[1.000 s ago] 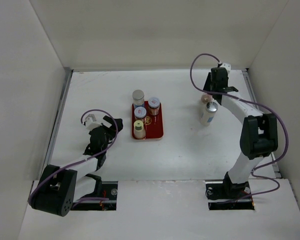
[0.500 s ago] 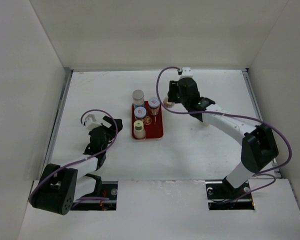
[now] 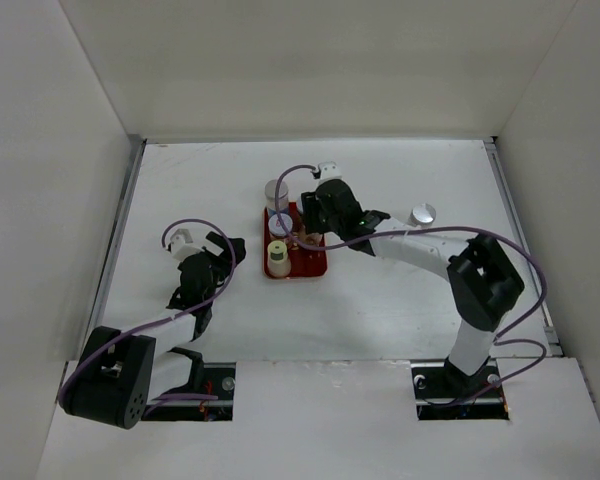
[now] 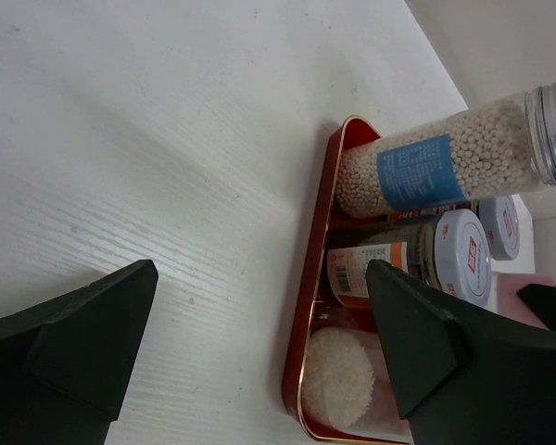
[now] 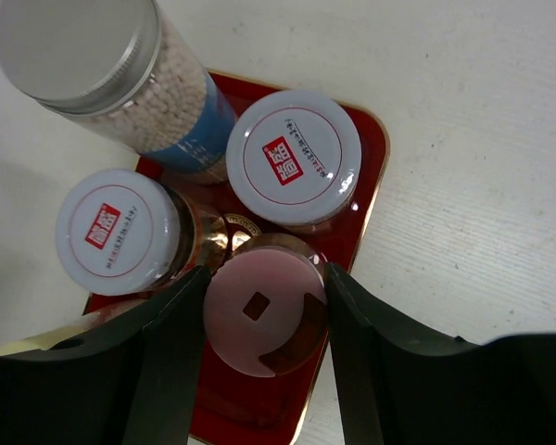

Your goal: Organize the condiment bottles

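The dark-red tray (image 3: 318,262) holds several condiment bottles: a tall silver-capped one with a blue label (image 5: 102,65), two white-capped jars (image 5: 294,158) (image 5: 118,230), and a cream-capped jar (image 3: 278,258). My right gripper (image 5: 266,278) is shut on a pink-capped jar (image 5: 259,324) over the tray's right side (image 5: 366,185), beside the white caps. In the top view that gripper (image 3: 308,222) covers the tray's back right corner. One more silver-capped bottle (image 3: 423,213) stands far right, partly behind the arm. My left gripper (image 4: 259,315) is open and holds nothing, left of the tray (image 4: 310,315).
White walls enclose the table on three sides. A purple cable loops over each arm. My right arm (image 3: 420,245) stretches across the table from its base to the tray. Bare tabletop (image 3: 210,180) lies left of the tray.
My right arm has swung left from the far right of the table, carrying the pink-capped jar to the tray. The silver-capped bottle stayed behind. My left arm has not moved.
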Available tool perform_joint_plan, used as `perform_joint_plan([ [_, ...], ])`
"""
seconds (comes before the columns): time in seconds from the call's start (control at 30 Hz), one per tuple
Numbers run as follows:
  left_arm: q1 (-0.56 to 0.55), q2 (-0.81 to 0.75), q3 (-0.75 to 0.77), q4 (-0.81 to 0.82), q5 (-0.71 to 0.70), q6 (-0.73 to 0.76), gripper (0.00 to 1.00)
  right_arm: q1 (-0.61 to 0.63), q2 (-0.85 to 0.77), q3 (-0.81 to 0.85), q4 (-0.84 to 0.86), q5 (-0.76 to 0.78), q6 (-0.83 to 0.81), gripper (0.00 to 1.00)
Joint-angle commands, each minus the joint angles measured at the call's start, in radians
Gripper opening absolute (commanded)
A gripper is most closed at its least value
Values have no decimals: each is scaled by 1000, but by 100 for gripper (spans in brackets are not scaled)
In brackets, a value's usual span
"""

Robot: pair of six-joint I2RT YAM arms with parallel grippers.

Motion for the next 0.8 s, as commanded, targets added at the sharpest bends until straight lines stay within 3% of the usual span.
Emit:
perform_joint_plan([
  [0.0, 4, -6, 6, 59, 19, -10, 100, 3, 30, 68, 59, 2, 2, 47],
  [0.1, 4, -17, 2, 59, 6, -10, 100, 9, 42, 66, 66, 37, -5, 48],
  [0.27, 5, -9, 6, 59, 19, -11, 100, 34, 51, 69, 58, 72, -25, 69],
  [0.43, 4, 0, 7, 59, 19, -11, 100, 39, -31, 33, 50, 76, -19, 78],
  [0.63, 2, -11, 4, 59, 11, -11, 100, 0, -267, -114, 50, 131, 7, 80],
  [0.77, -4, -3, 6, 59, 20, -16, 100, -85, -462, -265, 91, 342, 28, 86],
])
